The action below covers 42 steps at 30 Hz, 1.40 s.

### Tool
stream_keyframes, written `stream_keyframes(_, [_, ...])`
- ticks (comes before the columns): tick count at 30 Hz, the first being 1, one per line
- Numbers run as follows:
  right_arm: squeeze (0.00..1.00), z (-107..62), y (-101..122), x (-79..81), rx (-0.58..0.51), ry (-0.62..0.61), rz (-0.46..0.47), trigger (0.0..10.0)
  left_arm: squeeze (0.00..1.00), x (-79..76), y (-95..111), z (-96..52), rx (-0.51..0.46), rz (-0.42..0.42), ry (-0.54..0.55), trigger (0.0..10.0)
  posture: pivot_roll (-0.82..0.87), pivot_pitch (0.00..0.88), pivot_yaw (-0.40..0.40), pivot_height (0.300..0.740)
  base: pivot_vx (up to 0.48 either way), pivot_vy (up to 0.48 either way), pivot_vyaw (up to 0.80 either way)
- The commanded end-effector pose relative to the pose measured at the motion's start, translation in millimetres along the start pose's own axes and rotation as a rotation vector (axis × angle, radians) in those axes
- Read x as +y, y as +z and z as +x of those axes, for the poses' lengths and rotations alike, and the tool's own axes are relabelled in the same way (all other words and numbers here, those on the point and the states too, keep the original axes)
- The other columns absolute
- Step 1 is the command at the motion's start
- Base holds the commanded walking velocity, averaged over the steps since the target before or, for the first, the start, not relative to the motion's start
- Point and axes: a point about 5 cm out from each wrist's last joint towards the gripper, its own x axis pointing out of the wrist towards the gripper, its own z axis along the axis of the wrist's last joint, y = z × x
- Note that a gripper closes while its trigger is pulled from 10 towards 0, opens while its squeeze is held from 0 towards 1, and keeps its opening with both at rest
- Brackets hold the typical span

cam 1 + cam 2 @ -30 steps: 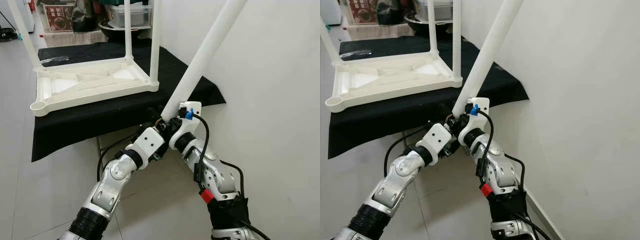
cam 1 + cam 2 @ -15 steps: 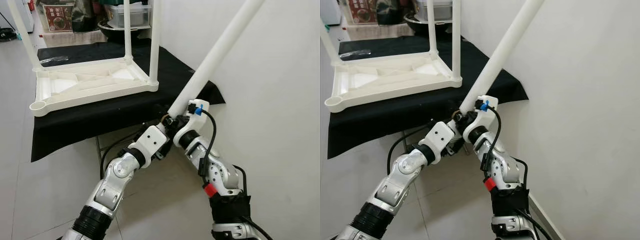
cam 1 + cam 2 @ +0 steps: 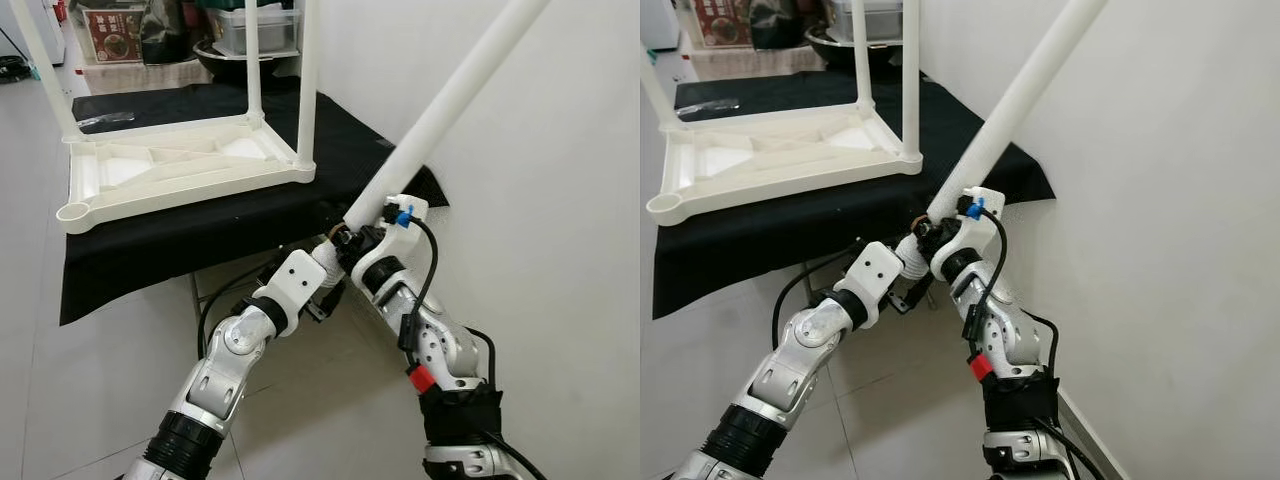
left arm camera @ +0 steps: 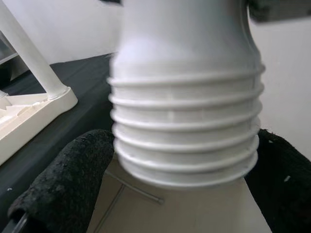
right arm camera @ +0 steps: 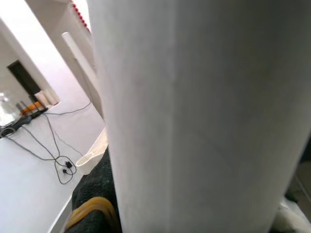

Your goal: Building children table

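Three legs [image 3: 308,80] stand screwed into the upturned tabletop [image 3: 180,175]; the right hand [image 3: 362,237] grips the fourth leg [image 3: 440,112], unattached, the left hand open around its thread; near-left socket [image 3: 72,213] empty.

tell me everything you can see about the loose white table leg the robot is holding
The loose table leg is a long, smooth white tube, plastic by its look, with a ribbed screw thread at its lower end. It slants up and to the right, past the corner of the black-draped table. The left gripper straddles the thread; the right gripper holds it just above.
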Motion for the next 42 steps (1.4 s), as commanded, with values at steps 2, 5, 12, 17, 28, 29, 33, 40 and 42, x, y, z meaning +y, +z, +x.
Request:
stream_keyframes(2, [0.00, 0.8, 2, 7.7, -0.035, 0.028, -0.018, 0.0, 0.00, -4.4, 2, 2.4, -0.013, -0.008, -0.024, 10.0, 0.06, 0.000, -0.083, 0.740, 0.000, 0.000, 0.00])
stream_keyframes(5, [0.00, 1.2, 1, 10.1, -0.048, 0.038, -0.014, 0.0, 0.00, -12.7, 7, 2.1, -0.046, -0.016, -0.072, 10.0, 0.06, 0.000, -0.084, 0.740, 0.000, 0.000, 0.00])
stream_keyframes(12, [0.00, 2.1, 3, 13.9, -0.072, 0.074, 0.016, 0.0, 0.00, -6.8, 15, 1.8, -0.102, -0.026, -0.035, 10.0, 0.06, 0.000, -0.085, 0.740, 0.000, 0.000, 0.00])
stream_keyframes(17, [0.00, -1.2, 1, 14.6, -0.069, 0.105, 0.016, 0.0, 0.00, 0.2, 21, 2.8, -0.131, -0.026, -0.001, 10.0, 0.06, 0.000, -0.088, 0.740, 0.000, 0.000, 0.00])
stream_keyframes(28, [0.00, -6.9, -10, 7.7, -0.016, 0.099, 0.065, 0.0, 0.00, 3.2, 26, 0.7, -0.173, -0.028, 0.008, 6.7, 0.06, 0.000, -0.089, 0.740, 0.000, 0.000, 0.00])
stream_keyframes(29, [0.00, -6.9, -10, 7.0, -0.016, 0.094, 0.068, 0.0, 0.00, 2.1, 26, 0.2, -0.174, -0.028, 0.003, 6.7, 0.06, 0.000, -0.089, 0.740, 0.000, 0.000, 0.00])
stream_keyframes(33, [0.00, -5.8, -9, 5.9, -0.021, 0.091, 0.064, 0.0, 0.00, -1.0, 25, -0.4, -0.171, -0.026, -0.010, 0.0, 0.06, 0.000, -0.089, 0.740, 0.000, 0.000, 0.00])
stream_keyframes(40, [0.00, -3.7, -3, 2.1, -0.040, 0.078, 0.049, 0.0, 0.00, 0.1, 23, 0.2, -0.162, -0.006, -0.005, 0.0, 0.06, 0.000, -0.087, 0.740, 0.000, 0.000, 0.00])
stream_keyframes(42, [0.00, -2.0, 2, -1.3, -0.051, 0.054, 0.053, 0.0, 0.00, 1.7, 20, -0.4, -0.150, 0.034, 0.000, 0.0, 0.06, 0.000, -0.089, 0.740, 0.000, 0.000, 0.00])
